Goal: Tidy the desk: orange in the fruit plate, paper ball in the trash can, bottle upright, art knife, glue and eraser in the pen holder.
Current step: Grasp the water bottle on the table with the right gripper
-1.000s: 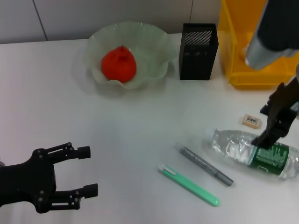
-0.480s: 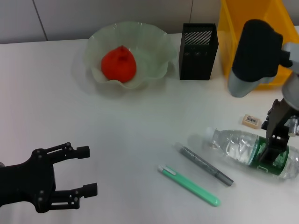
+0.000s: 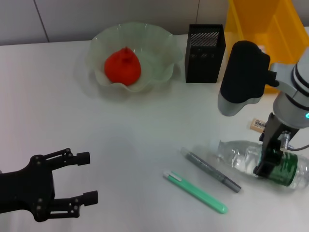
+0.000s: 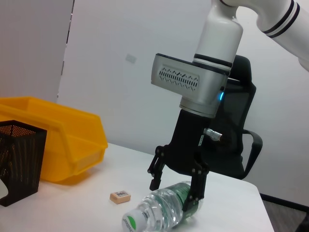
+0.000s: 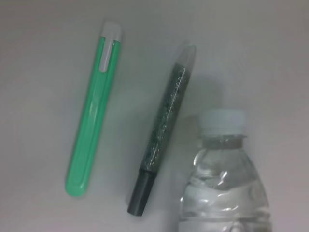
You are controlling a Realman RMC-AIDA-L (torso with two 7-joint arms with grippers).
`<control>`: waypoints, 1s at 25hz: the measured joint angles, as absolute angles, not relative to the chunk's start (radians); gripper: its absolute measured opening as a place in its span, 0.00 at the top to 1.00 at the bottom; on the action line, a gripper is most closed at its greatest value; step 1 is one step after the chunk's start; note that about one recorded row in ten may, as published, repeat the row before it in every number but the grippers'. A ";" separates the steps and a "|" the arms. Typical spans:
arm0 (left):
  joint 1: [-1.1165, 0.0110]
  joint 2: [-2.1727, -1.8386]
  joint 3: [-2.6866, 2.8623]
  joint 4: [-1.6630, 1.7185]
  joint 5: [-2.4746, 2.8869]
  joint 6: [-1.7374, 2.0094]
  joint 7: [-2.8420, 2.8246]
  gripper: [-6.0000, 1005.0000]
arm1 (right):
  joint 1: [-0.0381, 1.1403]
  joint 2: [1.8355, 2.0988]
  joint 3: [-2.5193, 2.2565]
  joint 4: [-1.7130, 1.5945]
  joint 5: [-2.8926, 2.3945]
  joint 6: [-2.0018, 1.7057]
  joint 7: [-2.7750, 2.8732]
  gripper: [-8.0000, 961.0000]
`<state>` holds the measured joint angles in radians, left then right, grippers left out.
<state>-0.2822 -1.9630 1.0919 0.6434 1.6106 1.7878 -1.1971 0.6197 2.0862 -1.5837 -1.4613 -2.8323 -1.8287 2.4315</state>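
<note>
The bottle (image 3: 240,156) lies on its side at the table's right, cap toward the middle. My right gripper (image 3: 272,158) is down over its green label, open, one finger on each side; the left wrist view shows this gripper (image 4: 175,187) straddling the bottle (image 4: 159,215). The beige eraser (image 3: 258,124) lies just behind it. A green art knife (image 3: 195,192) and a grey glue stick (image 3: 211,170) lie side by side left of the cap. The orange (image 3: 123,66) sits in the fruit plate (image 3: 161,46). Pen holder (image 3: 204,47) and yellow trash can (image 3: 270,26) stand at the back. The paper ball is hidden.
My left gripper (image 3: 83,177) rests open at the table's near left corner, away from everything. The right wrist view shows the art knife (image 5: 91,116), glue stick (image 5: 164,130) and bottle neck (image 5: 222,140) close together on the white table.
My right arm has lowered, and its gripper has come down around the bottle's label. The left arm stayed put.
</note>
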 joint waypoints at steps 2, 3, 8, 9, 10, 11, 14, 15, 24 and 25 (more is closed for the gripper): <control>-0.282 -1.963 1.092 0.641 1.611 1.788 -1.197 0.14 | 0.619 2.086 -1.593 -1.453 -2.832 -1.810 2.439 0.14; -0.282 -1.963 1.092 0.640 1.611 1.788 -1.197 0.14 | 0.618 2.086 -1.594 -1.445 -2.832 -1.799 2.442 0.14; -0.279 -1.963 1.092 0.639 1.611 1.789 -1.196 0.14 | 0.616 2.086 -1.610 -1.405 -2.831 -1.747 2.446 0.14; -0.279 -1.963 1.092 0.638 1.611 1.789 -1.196 0.14 | 0.614 2.086 -1.626 -1.388 -2.831 -1.728 2.448 0.14; -0.279 -1.963 1.092 0.638 1.611 1.789 -1.196 0.14 | 0.614 2.086 -1.626 -1.388 -2.831 -1.728 2.448 0.14; -0.279 -1.964 1.092 0.638 1.611 1.790 -1.196 0.14 | 0.614 2.086 -1.643 -1.367 -2.831 -1.715 2.454 0.14; -0.279 -1.964 1.092 0.638 1.611 1.790 -1.196 0.14 | 0.614 2.086 -1.655 -1.353 -2.830 -1.701 2.460 0.14; -0.279 -1.964 1.092 0.638 1.611 1.790 -1.196 0.14 | 0.614 2.086 -1.659 -1.347 -2.830 -1.694 2.463 0.14; -0.278 -1.965 1.092 0.637 1.611 1.787 -1.196 0.14 | 0.610 2.086 -1.660 -1.324 -2.830 -1.672 2.475 0.14; -0.278 -1.965 1.092 0.637 1.611 1.787 -1.196 0.14 | 0.609 2.086 -1.660 -1.324 -2.830 -1.672 2.475 0.14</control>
<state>-0.2779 -1.9654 1.0922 0.6366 1.6106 1.7868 -1.1956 0.6088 2.0858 -1.6604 -1.3238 -2.8302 -1.6724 2.4755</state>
